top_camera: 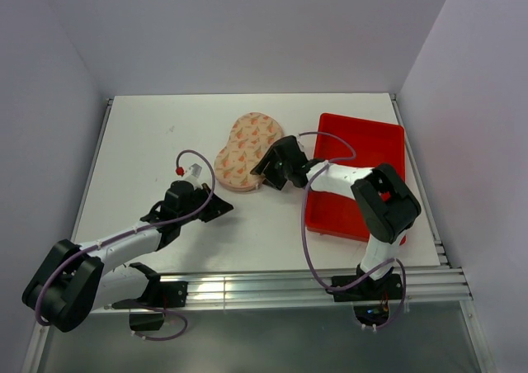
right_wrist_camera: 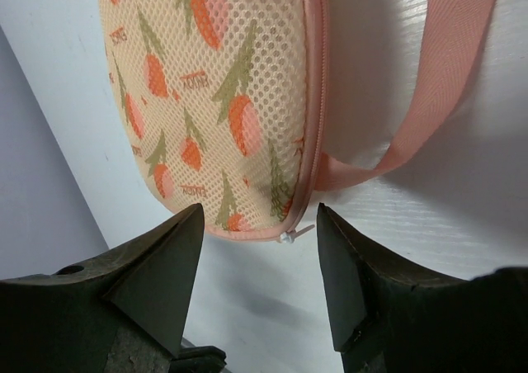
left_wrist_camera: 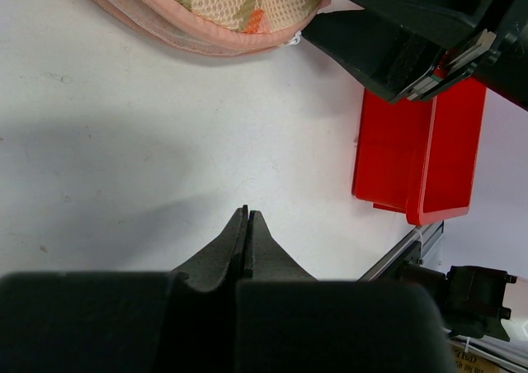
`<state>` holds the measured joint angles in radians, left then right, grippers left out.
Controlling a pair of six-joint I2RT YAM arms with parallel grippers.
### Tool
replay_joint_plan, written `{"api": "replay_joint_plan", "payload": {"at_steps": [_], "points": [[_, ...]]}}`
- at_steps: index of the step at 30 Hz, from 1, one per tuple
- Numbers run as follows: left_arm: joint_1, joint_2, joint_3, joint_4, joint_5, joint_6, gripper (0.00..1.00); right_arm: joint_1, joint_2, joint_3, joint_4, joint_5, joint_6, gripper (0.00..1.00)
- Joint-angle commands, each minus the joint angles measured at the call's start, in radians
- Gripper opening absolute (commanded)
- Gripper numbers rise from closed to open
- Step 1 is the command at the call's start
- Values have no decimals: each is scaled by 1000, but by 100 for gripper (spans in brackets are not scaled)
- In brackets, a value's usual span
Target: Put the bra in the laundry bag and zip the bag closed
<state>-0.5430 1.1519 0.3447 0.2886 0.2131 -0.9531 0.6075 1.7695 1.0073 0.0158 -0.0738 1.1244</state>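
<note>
zipped bag hides its contents

the laundry bag [top_camera: 247,152] lies closed mid-bench [top_camera: 148,142], left of the red tray [top_camera: 363,142]. right fingers [right_wrist_camera: 165,266] stand wide at its near end, the zipper pull [right_wrist_camera: 290,236] between them. left fingers [left_wrist_camera: 235,249] are pressed together, empty. the pink loop [right_wrist_camera: 437,84] runs out of frame.

The laundry bag [top_camera: 247,152] lies on the surface [top_camera: 148,142] a little behind its middle, 1 lobe toward the far edge and the other toward the near-left. To its right, apart from it, the tray [top_camera: 363,142] sits on the right side of the surface. The right end effector [right_wrist_camera: 257,224] is between the 2, at the near end of the bag, with the zipper pull [right_wrist_camera: 294,235] just before the gap of its tips. The loop [right_wrist_camera: 429,101] lies on the surface beside the bag. The left end effector [left_wrist_camera: 247,216] is near-left of the bag, apart from it, over the bare surface.
</note>
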Motion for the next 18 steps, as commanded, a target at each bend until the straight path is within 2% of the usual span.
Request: {"api": "replay_joint_plan", "payload": {"at_steps": [1, 15, 16, 18], "points": [[-5, -3, 42, 38, 11, 25, 0, -14, -16, 8, 16, 23, -12, 64], [-5, 2, 51, 34, 14, 28, 0, -23, 50, 39, 13, 52, -32, 60], [-5, 3, 51, 35, 14, 28, 0, -23, 51, 34, 33, 58, -31, 59], [-5, 8, 51, 38, 15, 27, 0, -23, 56, 17, 59, 66, -29, 49]]}}
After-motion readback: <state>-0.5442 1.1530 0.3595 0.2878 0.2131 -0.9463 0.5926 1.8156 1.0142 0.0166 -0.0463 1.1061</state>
